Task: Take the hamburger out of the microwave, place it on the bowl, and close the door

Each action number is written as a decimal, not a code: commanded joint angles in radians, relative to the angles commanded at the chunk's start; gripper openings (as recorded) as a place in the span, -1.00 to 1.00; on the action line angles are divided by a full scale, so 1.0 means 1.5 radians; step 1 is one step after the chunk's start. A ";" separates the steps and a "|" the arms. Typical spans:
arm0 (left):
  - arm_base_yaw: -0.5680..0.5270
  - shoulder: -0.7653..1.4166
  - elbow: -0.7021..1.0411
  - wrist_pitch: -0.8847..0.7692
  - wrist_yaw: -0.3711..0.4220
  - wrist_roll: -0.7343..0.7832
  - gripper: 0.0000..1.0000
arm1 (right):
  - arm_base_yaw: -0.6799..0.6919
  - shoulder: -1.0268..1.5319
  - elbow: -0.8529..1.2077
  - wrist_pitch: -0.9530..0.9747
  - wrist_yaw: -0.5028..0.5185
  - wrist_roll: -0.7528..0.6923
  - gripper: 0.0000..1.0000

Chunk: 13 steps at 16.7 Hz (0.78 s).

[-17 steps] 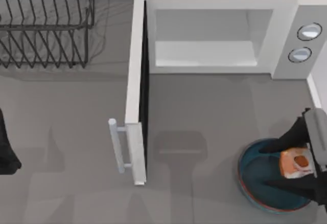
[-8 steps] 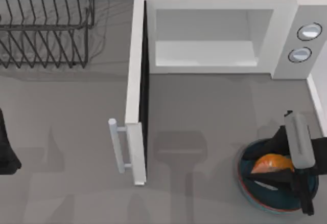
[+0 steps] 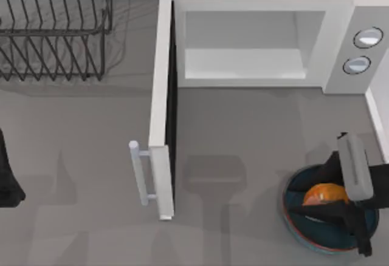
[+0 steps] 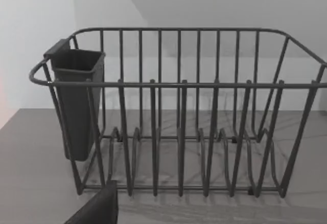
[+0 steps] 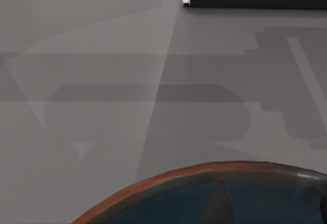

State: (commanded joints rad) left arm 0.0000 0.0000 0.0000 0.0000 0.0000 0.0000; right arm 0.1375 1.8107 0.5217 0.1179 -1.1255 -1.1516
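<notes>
The hamburger (image 3: 325, 194), a small orange-brown bun, rests in the teal bowl (image 3: 293, 223) near the table's front right corner. My right gripper (image 3: 302, 198) hangs over the bowl, open, with one dark finger on each side of the bun. The bowl's reddish rim (image 5: 168, 180) also appears in the right wrist view. The white microwave (image 3: 261, 11) stands at the back with a bare pale cavity. Its door (image 3: 161, 96) is swung fully open toward the front, bar handle (image 3: 141, 175) facing left. My left gripper (image 3: 7, 184) is parked at the table's left edge.
A dark wire dish rack (image 3: 55, 29) with a cutlery cup (image 4: 76, 101) occupies the back left corner. The microwave's grey panel with two dials (image 3: 363, 50) is at the far right. Bare grey tabletop (image 3: 243, 144) lies between the door and the bowl.
The right gripper lowered the hamburger into the bowl and opened. The bun tipped, then settled upright. The left arm and the door have not moved.
</notes>
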 joint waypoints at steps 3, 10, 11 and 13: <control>0.000 0.000 0.000 0.000 0.000 0.000 1.00 | 0.000 0.000 0.000 0.000 0.000 0.000 -0.10; 0.000 0.000 0.000 0.000 0.000 0.000 1.00 | 0.000 0.000 0.000 0.000 0.000 0.000 0.96; 0.000 0.000 0.000 0.000 0.000 0.000 1.00 | 0.000 0.000 0.000 0.000 0.000 0.000 1.00; 0.000 0.000 0.000 0.000 0.000 0.000 1.00 | 0.000 0.000 0.000 0.000 0.000 0.000 1.00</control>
State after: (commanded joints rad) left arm 0.0000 0.0000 0.0000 0.0000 0.0000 0.0000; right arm 0.1375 1.8107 0.5217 0.1179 -1.1255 -1.1516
